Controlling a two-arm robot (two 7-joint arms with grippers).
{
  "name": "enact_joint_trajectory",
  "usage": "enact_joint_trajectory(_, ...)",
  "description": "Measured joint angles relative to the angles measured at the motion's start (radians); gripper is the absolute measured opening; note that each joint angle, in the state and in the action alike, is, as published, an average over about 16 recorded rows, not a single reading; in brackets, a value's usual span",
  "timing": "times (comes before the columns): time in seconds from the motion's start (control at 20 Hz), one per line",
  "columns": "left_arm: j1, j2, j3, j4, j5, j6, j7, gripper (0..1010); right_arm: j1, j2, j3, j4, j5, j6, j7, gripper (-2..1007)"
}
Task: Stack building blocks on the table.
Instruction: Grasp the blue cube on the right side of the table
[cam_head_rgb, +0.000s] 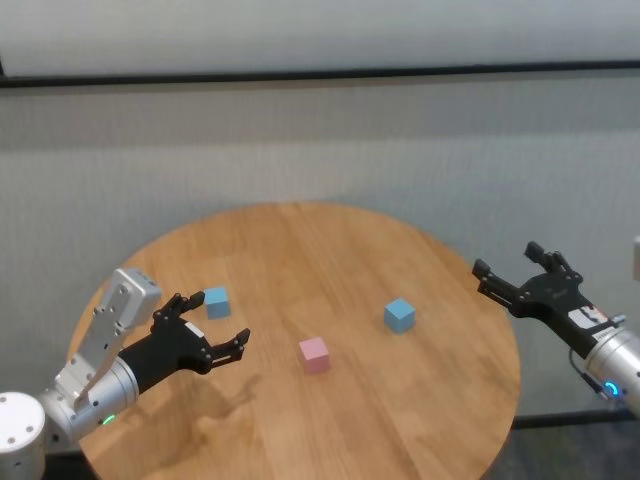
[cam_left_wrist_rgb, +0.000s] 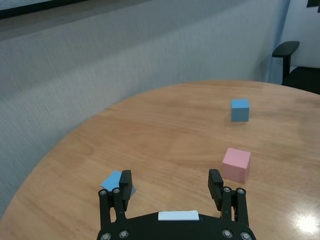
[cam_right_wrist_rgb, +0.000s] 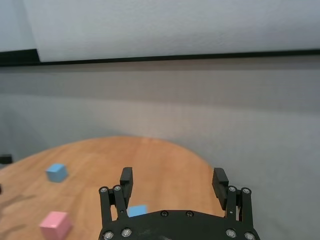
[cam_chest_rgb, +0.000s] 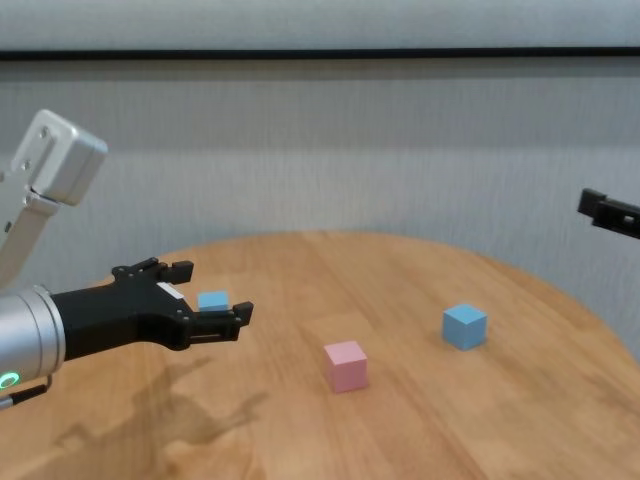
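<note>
Left gripper (cam_head_rgb: 211, 329): jaws spread wide, nothing held; hovers above table (cam_head_rgb: 400, 420), low.
Right gripper (cam_head_rgb: 515, 270): jaws spread wide, empty; off table's right edge, raised, moving.
Near blue block (cam_head_rgb: 216, 301): on table, just beyond left gripper's far finger, partly hidden behind that finger in left wrist view (cam_left_wrist_rgb: 116, 181). Not between the fingers.
Pink block (cam_head_rgb: 313, 354): on table, ahead of left gripper, toward right gripper; apart from both blue blocks.
Far blue block (cam_head_rgb: 399, 315): on table, between pink block and right gripper; nearer right gripper than left.
Stack status: none built; all 3 blocks lie single, well apart.
Likely step (est.): a gripper going for one of the blocks; cannot tell which gripper or which block.
Risk 1: finger comes down on near blue block's top or edge, not around it. Cause: block sits off gripper centreline. Result: block pushed or tipped.
Risk 2: skewed grasp. Cause: block faces turned vs. fingers. Result: block twists, placement off, stack topples.
Risk 3: sweep toward pink block nudges near blue block. Cause: low gripper height.
</note>
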Motion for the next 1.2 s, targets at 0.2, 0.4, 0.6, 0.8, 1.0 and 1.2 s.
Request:
enact_joint_trajectory(0.2, -0.001, 0.000, 0.000, 0.001, 0.000, 0.000, 0.000, 1000, 0.029, -0.024, -0.009, 0.039, 0.018, 0.009, 0.050, 1001)
enact_joint_trajectory(0.4, -0.001, -0.001, 0.000, 0.001, -0.001, -0.001, -0.001, 1000, 0.060, -0.041, -0.033, 0.075, -0.011, 0.018, 0.072, 1001)
enact_joint_trajectory(0.6, -0.001, -0.001, 0.001, 0.002, -0.001, -0.001, -0.001, 1000, 0.087, -0.054, -0.063, 0.102, -0.063, 0.027, 0.076, 1001)
enact_joint_trajectory(0.8, -0.001, -0.001, 0.001, 0.002, -0.001, -0.001, -0.001, 1000, 0.109, -0.064, -0.089, 0.117, -0.113, 0.037, 0.082, 1001)
enact_joint_trajectory(1.0, -0.002, -0.001, 0.001, 0.002, -0.001, -0.002, -0.001, 1000, 0.124, -0.072, -0.105, 0.124, -0.143, 0.045, 0.102, 1001)
enact_joint_trajectory(1.2, -0.002, -0.002, 0.001, 0.003, -0.001, -0.002, -0.001, 1000, 0.133, -0.076, -0.108, 0.124, -0.149, 0.050, 0.136, 1001)
